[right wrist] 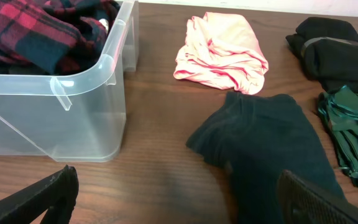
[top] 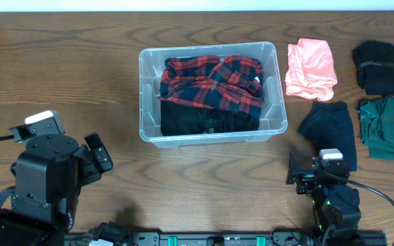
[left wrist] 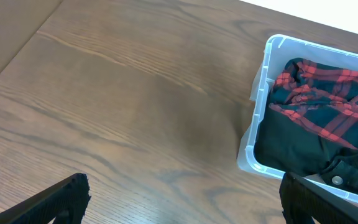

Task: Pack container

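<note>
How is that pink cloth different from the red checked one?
The pink cloth is plain salmon; the red checked cloth is plaid in red and dark. The pink cloth lies on the table, right of the container; the red checked cloth lies inside it, over black clothing. The pink cloth looks the smaller heap. Both are crumpled fabric, and neither is held.

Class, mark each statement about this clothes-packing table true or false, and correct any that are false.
1. The clear rectangular plastic container holds a red-and-black plaid garment. True.
2. The crumpled pink garment lies inside the container. False: it lies beside it on the brown wooden table.
3. Both grippers hold clothing. False: the left gripper and the right gripper are open and empty.
4. A dark green garment lies outside the container. True.
</note>
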Robot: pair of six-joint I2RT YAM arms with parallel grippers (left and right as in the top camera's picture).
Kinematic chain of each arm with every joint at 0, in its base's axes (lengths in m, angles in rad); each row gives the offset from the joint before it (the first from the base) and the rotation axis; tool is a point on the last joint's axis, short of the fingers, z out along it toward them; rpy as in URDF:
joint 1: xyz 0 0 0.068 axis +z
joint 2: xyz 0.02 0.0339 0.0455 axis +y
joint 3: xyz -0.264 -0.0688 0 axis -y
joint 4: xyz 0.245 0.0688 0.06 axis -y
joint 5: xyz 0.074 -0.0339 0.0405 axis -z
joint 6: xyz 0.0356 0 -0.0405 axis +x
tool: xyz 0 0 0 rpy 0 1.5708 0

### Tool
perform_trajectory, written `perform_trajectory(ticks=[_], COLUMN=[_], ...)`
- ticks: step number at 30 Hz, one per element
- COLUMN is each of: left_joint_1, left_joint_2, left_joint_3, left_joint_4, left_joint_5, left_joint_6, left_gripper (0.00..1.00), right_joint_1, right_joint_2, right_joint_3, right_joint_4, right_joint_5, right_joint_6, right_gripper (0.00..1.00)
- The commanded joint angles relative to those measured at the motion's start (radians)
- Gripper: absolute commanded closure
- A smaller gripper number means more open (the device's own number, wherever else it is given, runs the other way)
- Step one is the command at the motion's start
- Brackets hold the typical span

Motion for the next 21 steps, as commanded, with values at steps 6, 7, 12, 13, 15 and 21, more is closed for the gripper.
perform_trajectory(ticks=[6,7,12,13,15,21], left_joint_1=[-0.001,-0.001,-0.001,-0.001,-0.001,-0.001], left_joint_2=[0.003,0.003,0.003,0.003,0.005,0.041], left_joint_3=[-0.003,-0.003,-0.003,-0.003,-0.003,-0.003], left_joint_4=[0.0,0.0,0.002,0.024,0.085,0.251], left_joint_5=[-0.012,-0.012,-0.012,-0.013,-0.066,-0.518], left_joint_6=[-0.005,-0.005,-0.006,-0.005,-0.001,-0.002], left_gripper=[0.02,0.02,0.02,0.02,0.02,0.02], right_joint_1=[-0.008,-0.008,-0.008,-0.008,-0.008,-0.008], right_joint_2=[-0.002,-0.002,-0.002,-0.002,-0.002,-0.002], right_joint_3=[-0.002,-0.002,-0.002,-0.002,-0.002,-0.002], right_joint_4=[0.021,0.021,0.051,0.077,0.135,0.229], right_joint_5=[0.066,0.066,0.082,0.08,0.078,0.051], right_joint_6=[-0.091,-0.09,-0.101,-0.1,-0.102,-0.101], right_gripper=[0.01,0.01,0.01,0.01,0.01,0.01])
